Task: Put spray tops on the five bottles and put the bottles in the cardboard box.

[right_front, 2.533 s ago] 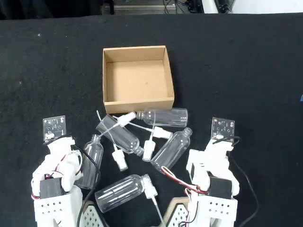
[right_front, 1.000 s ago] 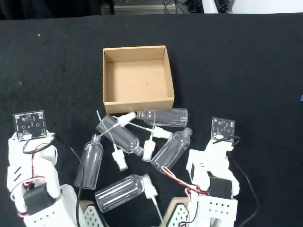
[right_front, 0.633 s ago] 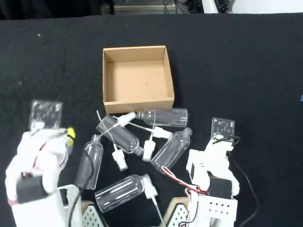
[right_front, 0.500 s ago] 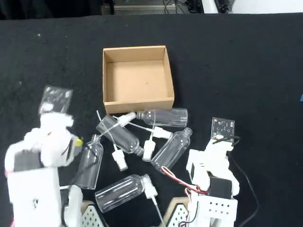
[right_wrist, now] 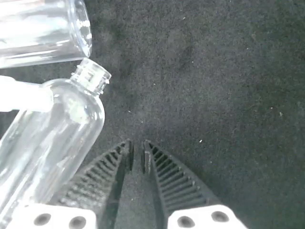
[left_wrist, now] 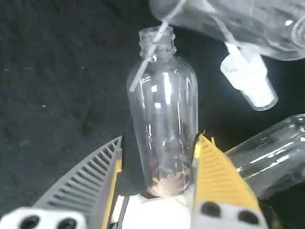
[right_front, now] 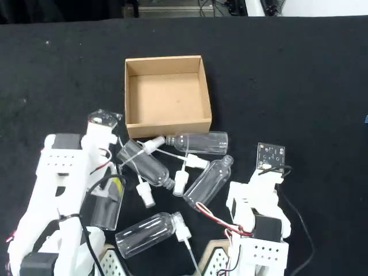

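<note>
We hold our left gripper (left_wrist: 159, 139) partly open astride the base of a clear, capless plastic bottle (left_wrist: 164, 105) lying at the near left, gripping nothing. Our right gripper (right_wrist: 137, 149) sits nearly closed and holds nothing at the near right. The brown cardboard box (right_front: 168, 125) stands farther back.

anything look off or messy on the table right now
Nothing spilled or broken, but it's a jumble: the bottles lie on their sides in a heap in front of the box, spray tops loose among them with thin tubes crossing. The left tool sits open around the base of one uncapped bottle.
</note>
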Controlling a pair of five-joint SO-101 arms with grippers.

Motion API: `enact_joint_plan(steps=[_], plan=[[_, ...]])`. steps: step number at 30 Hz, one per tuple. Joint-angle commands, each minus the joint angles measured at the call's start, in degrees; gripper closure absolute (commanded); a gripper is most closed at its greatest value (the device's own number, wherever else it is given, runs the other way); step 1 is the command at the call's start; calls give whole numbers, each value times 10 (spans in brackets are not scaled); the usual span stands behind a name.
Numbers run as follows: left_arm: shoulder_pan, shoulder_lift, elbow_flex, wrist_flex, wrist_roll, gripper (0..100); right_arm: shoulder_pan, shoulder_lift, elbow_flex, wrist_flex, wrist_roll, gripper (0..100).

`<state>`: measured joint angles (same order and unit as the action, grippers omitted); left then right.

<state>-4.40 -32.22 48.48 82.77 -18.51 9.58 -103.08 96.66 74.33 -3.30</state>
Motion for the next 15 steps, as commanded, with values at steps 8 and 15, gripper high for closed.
enact_joint_plan(steps=[8,15], plan=[[6,-35,102,-111,111,719,11,-55,-2,4,4,980],[0,-40,122,-131,-12,712,11,-55,-2,4,4,980]])
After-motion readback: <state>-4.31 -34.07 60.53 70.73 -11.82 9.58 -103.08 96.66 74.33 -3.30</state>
